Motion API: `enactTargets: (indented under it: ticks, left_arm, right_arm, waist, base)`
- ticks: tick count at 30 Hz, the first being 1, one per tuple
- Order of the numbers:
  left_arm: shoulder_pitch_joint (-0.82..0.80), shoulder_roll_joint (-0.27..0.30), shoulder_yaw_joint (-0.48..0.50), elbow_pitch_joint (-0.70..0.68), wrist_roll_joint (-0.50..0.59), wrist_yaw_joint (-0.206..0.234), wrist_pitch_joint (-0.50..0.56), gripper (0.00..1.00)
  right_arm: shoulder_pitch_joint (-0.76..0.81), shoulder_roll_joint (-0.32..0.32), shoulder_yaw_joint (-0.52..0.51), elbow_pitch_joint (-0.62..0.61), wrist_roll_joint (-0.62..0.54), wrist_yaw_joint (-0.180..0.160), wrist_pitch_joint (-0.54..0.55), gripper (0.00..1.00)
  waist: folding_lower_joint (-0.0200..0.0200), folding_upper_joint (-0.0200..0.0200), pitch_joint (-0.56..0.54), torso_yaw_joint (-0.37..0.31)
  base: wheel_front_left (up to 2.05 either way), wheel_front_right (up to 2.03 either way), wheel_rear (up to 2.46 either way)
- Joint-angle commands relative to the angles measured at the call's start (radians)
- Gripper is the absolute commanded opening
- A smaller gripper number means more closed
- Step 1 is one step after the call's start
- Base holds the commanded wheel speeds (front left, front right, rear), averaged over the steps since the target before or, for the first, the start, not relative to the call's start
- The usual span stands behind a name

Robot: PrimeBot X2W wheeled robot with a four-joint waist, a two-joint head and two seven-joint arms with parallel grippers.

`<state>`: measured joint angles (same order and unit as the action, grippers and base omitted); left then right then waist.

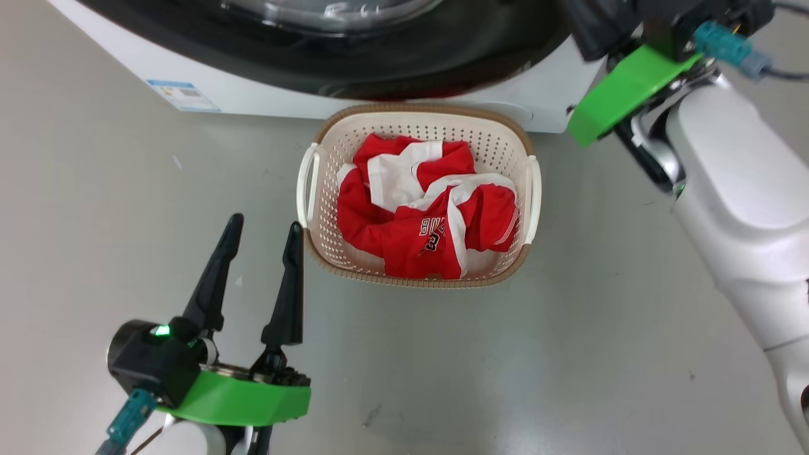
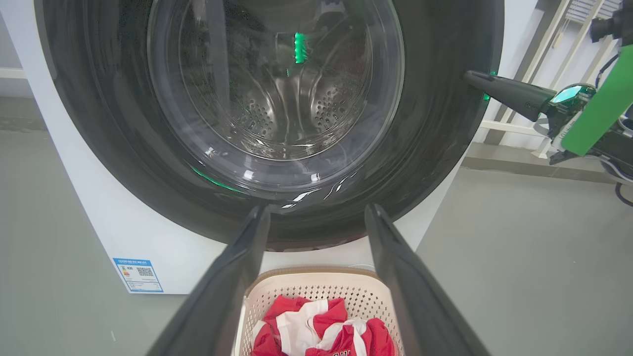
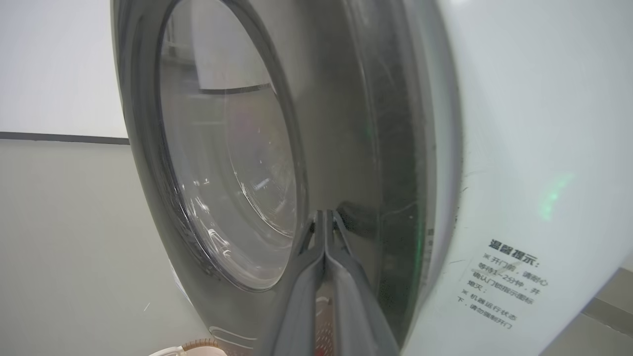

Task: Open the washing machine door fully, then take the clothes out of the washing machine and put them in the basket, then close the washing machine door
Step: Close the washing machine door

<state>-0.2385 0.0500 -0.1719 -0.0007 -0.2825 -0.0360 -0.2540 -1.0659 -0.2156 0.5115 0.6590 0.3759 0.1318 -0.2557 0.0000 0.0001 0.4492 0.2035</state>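
The clothes [image 1: 417, 221] lie crumpled inside the basket [image 1: 499, 133], red and white fabric with dark lettering facing up. The basket stands on the floor [image 1: 569, 347], directly in front of the washing machine [image 2: 113, 217]. The washing machine door [image 2: 430, 123] is nearly closed but appears slightly ajar. The right gripper [image 3: 324, 213] has its fingers pressed together with nothing between them, tips at the black rim on the door's right side. The left gripper [image 1: 265, 224] hovers just left of the basket, fingers spread apart and holding nothing.
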Motion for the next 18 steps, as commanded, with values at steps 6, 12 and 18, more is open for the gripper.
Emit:
enactTargets:
  ticks: [6, 12, 18]
  left_arm:
    - [-0.037, 0.007, 0.022, -0.006, 0.011, -0.011, -0.008, 1.00]
    - [-0.043, 0.004, 0.025, 0.001, 0.009, -0.010, -0.008, 1.00]
    - [-0.044, 0.003, 0.030, 0.006, 0.005, -0.013, -0.008, 1.00]
  right_arm:
    - [-0.069, 0.004, -0.094, 0.006, -0.066, -0.001, -0.006, 0.00]
    - [-0.069, 0.019, -0.159, 0.002, -0.151, -0.001, -0.006, 0.00]
    - [-0.031, 0.048, -0.177, -0.020, -0.168, -0.001, -0.006, 0.00]
  waist:
    - [0.0000, -0.0001, 0.024, 0.015]
    - [0.0000, -0.0001, 0.022, 0.014]
    - [0.0000, -0.0001, 0.010, -0.003]
  base:
    - [0.00, 0.00, 0.00]
    - [0.00, 0.00, 0.00]
    - [0.00, 0.00, 0.00]
